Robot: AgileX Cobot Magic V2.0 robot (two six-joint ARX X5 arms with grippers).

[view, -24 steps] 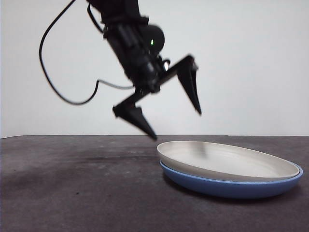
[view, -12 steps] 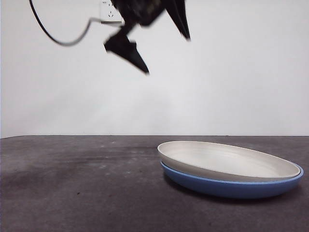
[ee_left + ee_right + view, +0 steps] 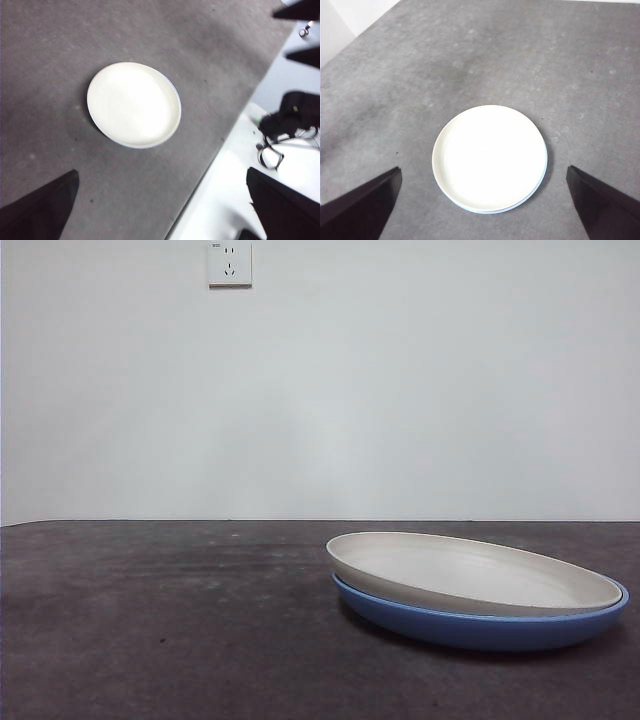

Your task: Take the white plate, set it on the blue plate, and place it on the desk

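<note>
The white plate (image 3: 470, 575) rests nested on the blue plate (image 3: 480, 630), right of centre on the dark grey desk (image 3: 150, 620). No gripper shows in the front view. In the left wrist view the white plate (image 3: 133, 105) lies far below my left gripper (image 3: 161, 172), which is open and empty, high above the desk. In the right wrist view the white plate (image 3: 489, 157) lies ahead of and below my right gripper (image 3: 484, 168), also open, empty and high up. Only a thin blue rim (image 3: 541, 179) shows under the white plate there.
A wall socket (image 3: 229, 263) sits high on the white back wall. The desk's edge (image 3: 210, 175) runs near the plates in the left wrist view, with black gear and cables (image 3: 292, 117) beyond it. Two dark jaw tips (image 3: 300, 30) show at that view's corner.
The arm with its open gripper rose from just above the plates' left rim and left the front view at the top. The plates have not moved.
</note>
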